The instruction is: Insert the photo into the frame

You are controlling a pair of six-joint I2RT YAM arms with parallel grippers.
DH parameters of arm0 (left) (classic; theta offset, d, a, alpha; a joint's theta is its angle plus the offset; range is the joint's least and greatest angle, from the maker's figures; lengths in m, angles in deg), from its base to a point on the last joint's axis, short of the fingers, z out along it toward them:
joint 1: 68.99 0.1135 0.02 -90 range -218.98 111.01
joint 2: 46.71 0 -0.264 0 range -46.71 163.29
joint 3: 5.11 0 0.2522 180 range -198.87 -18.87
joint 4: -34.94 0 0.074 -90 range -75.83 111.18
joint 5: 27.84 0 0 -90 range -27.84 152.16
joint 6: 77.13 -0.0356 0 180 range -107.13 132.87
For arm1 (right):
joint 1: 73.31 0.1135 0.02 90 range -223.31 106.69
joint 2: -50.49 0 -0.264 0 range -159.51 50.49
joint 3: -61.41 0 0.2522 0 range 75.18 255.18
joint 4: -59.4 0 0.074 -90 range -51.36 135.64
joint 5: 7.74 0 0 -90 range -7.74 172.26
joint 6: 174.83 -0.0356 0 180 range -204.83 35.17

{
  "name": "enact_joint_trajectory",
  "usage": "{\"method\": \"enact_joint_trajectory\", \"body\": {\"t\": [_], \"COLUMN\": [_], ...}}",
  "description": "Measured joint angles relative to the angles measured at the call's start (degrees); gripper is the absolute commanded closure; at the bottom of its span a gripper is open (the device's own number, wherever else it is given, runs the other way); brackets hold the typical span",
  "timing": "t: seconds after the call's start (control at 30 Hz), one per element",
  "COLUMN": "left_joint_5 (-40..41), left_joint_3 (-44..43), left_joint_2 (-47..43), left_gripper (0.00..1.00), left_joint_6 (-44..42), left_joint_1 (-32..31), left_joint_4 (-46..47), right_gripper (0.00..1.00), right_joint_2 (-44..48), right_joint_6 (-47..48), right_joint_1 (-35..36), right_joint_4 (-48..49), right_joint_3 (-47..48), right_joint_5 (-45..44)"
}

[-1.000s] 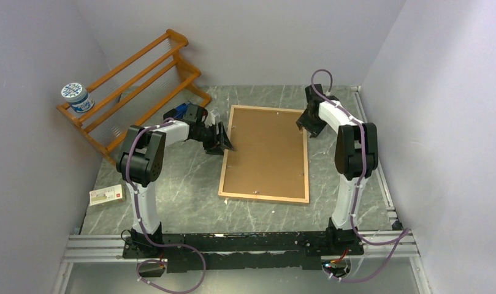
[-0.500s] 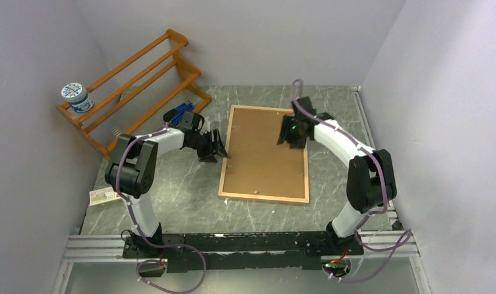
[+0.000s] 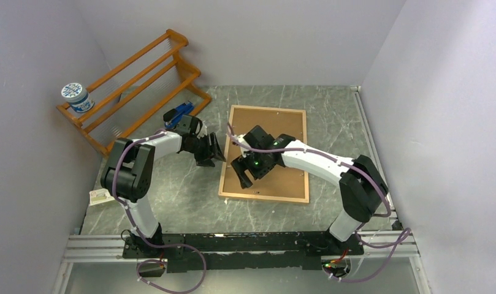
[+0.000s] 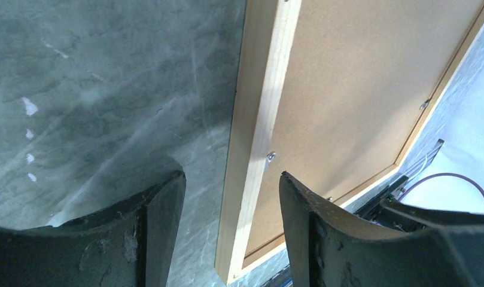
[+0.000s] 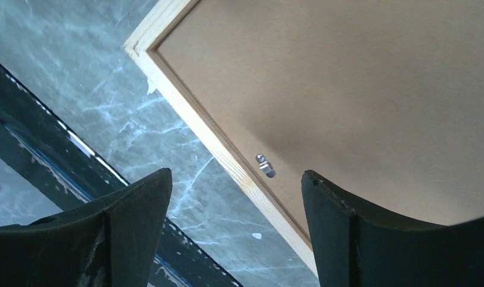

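over the frame (image 3: 263, 197), toward 7 o'clock, right gripper (image 3: 241, 175) hangs open, empty; left gripper (image 3: 215, 152) likewise at 9 o'clock.

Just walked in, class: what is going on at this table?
A light-wood picture frame lies face down on the grey marbled table, its brown backing board in place. The left gripper hovers open at the frame's left edge; the right gripper hovers open above its near left corner, by a small metal clip. Neither holds anything, and no photo is in view.
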Motion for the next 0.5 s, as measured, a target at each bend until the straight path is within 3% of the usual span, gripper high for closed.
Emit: {"method": "enact_joint_trajectory", "body": {"t": [0.5], "left_joint_5": [0.81], "left_joint_3": [-0.02], "left_joint_2": [-0.26], "left_gripper": [0.36], "left_joint_6": [1.16], "left_joint_1": [2.73], "left_joint_4": [-1.27], "right_gripper": [0.27], "right_joint_2": [-9.07], "right_joint_6": [7.32], "right_joint_1": [10.62], "right_joint_4": [-6.99], "right_joint_3": [2.45], "right_joint_5": [-9.79]}}
